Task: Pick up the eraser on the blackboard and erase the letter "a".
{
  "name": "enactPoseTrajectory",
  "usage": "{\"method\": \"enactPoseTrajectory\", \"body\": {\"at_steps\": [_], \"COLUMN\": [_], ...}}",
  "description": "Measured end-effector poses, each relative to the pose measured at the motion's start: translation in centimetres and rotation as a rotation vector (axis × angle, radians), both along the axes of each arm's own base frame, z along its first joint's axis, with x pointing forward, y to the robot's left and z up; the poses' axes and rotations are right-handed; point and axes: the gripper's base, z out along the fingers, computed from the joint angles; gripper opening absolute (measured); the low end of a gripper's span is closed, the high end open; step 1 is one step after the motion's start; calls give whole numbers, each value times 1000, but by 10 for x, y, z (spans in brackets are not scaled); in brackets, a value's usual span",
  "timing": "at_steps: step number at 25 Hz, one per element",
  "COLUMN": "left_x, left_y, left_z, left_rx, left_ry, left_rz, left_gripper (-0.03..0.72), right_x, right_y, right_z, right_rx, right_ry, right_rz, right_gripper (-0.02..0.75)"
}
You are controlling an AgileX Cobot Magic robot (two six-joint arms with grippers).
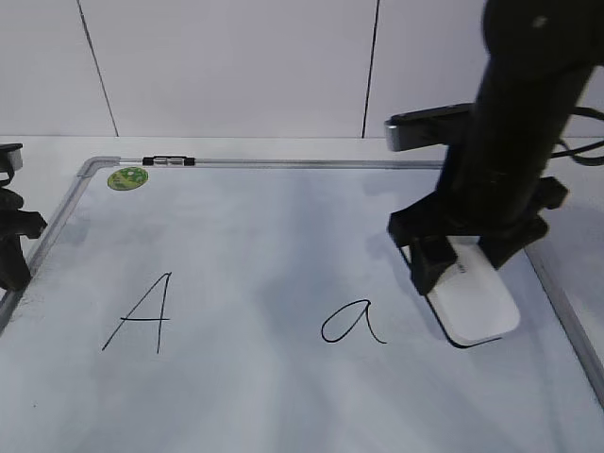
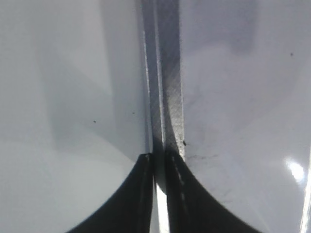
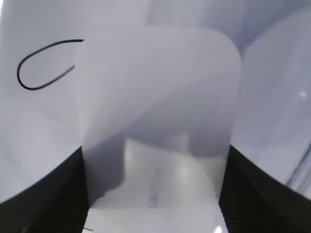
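**Eraser gripped, letter untouched**

Your right gripper (image 1: 469,257) has its jaws clenched on the far end of the eraser (image 1: 477,302), one finger on each long side; the right wrist view shows the white block filling the gap between the two fingers. The eraser sits on the blackboard (image 1: 283,226) at its right side, just right of the letter "a" (image 1: 352,323), with a narrow gap between them. Whether the felt is resting on the surface or has lifted a touch, you cannot tell from these views.

The letter "a" is whole, loop and tail intact, so no erasing has happened. The grasp looks made; what remains is the sweep leftward over the letter. Keep clear of the capital "A" (image 1: 142,313), well away to the left.

Your left gripper (image 2: 159,194) idles over the board's left frame, its jaws almost pressed together and holding nothing.
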Motion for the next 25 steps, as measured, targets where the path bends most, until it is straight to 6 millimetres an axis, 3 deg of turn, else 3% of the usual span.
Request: {"method": "enactPoseTrajectory", "body": {"at_steps": [5,9,13,25], "left_x": [0,0,0,0], "left_y": [0,0,0,0], "left_z": [0,0,0,0], "left_rx": [0,-2,-2,-4], "left_ry": [0,0,0,2], "left_rz": [0,1,1,2], "left_gripper": [50,50,50,50], "right_x": [24,35,32,5], "right_y": [37,51,60,101], "right_z": [-26,-48,-60,-65], "right_rx": [-22,-34,-1,-32], "right_ry": [38,71,121,123], "right_rz": [79,112,146,317], "right_gripper": [571,571,571,571]}}
